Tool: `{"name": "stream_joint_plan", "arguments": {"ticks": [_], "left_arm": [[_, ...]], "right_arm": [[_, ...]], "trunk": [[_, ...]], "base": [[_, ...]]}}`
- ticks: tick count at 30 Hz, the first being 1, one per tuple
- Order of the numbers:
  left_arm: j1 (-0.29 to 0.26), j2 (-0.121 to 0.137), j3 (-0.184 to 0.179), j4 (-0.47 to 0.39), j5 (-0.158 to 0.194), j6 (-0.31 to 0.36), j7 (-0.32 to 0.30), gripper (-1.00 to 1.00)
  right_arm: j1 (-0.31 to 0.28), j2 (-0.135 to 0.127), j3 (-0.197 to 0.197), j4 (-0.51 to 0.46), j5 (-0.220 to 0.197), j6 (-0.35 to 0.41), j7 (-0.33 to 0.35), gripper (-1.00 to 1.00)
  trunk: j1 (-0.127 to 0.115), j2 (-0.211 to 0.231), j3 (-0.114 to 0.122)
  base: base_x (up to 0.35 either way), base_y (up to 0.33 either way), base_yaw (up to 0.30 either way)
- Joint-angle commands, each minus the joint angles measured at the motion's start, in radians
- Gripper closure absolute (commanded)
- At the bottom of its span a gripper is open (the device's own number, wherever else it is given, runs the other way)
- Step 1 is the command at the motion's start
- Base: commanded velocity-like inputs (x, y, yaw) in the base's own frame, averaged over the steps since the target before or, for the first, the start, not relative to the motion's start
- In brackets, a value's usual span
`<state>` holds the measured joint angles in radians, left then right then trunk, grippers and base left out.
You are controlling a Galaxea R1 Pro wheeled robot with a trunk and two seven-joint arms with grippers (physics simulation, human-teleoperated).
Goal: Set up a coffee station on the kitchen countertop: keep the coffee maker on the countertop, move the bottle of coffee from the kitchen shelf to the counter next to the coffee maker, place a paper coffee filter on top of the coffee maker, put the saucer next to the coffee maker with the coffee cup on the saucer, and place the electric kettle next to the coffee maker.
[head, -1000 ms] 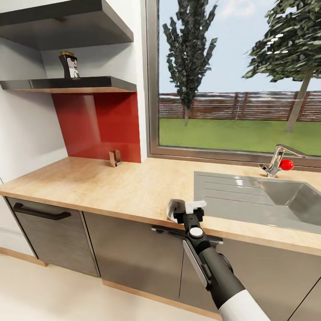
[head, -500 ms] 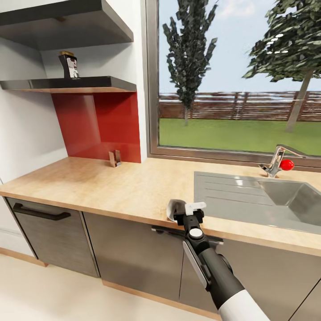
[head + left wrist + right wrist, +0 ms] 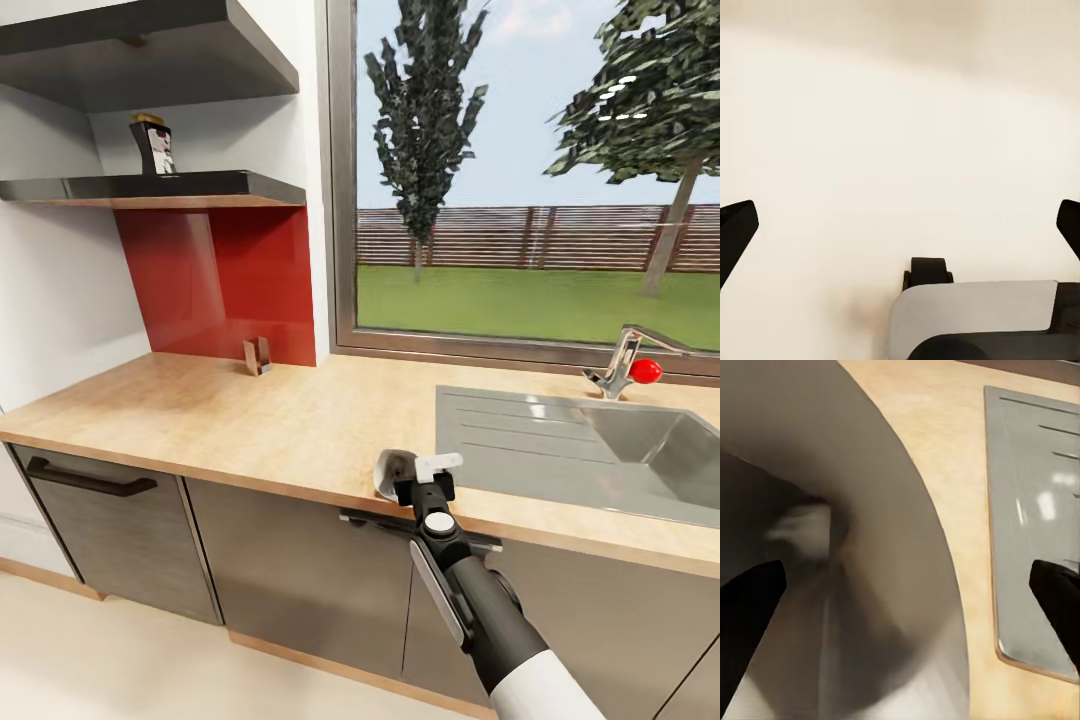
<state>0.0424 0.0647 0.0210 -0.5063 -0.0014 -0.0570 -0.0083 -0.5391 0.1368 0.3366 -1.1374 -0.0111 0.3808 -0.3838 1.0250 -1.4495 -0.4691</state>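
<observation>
While the right gripper [image 3: 420, 468] hangs at the front edge of the kitchen countertop [image 3: 250, 420], just to the shelf side of the sink [image 3: 640, 440], its jaws stand wide apart. A pale, curved, hollow thing [image 3: 393, 470] sits at its tip. In the right wrist view this thing [image 3: 847, 547] lies against one fingertip, and the other fingertip is clear of it, over the sink's drainboard. It may be the cup or the paper filter, but I cannot tell which, nor whether it is truly gripped or only resting there. The left gripper [image 3: 900, 232] is also spread wide, with nothing between its fingers and a plain pale surface beyond.

Further out from the sink, the bottle of coffee [image 3: 153, 146] stands upright on the kitchen shelf [image 3: 200, 187], high on the wall and well apart from the gripper. That step is not yet done. The worktop between the sink and the wall carries none of the station's pieces, so I judge the task to be at an early stage. How the coffee maker, kettle and saucer stand cannot be judged from these pictures.

A small upright holder [image 3: 258, 355] stands at the back of the counter against the red splashback [image 3: 220, 280], below the shelf. A tap with a red knob [image 3: 628, 365] rises behind the sink under the window [image 3: 530, 170]. A second shelf board [image 3: 150, 50] hangs close above the bottle and would likely crowd a reach from above.
</observation>
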Motion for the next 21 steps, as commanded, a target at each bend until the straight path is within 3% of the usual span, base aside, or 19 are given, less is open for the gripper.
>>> {"name": "stream_joint_plan", "arguments": {"ticks": [1, 21], "left_arm": [[0.001, 0.0, 0.002, -0.001, 0.0, -0.001, -0.001, -1.0], [0.001, 0.0, 0.002, -0.001, 0.0, -0.001, -0.001, -1.0]], "right_arm": [[-0.001, 0.0, 0.002, -0.001, -0.001, 0.007, -0.006, 1.0], [-0.001, 0.0, 0.002, -0.001, -0.001, 0.006, -0.007, 1.0]], "trunk": [[0.0, -0.001, -0.001], [0.0, -0.001, -0.001]], "base": [[0.001, 0.0, 0.0], [0.0, 0.0, 0.0]]}}
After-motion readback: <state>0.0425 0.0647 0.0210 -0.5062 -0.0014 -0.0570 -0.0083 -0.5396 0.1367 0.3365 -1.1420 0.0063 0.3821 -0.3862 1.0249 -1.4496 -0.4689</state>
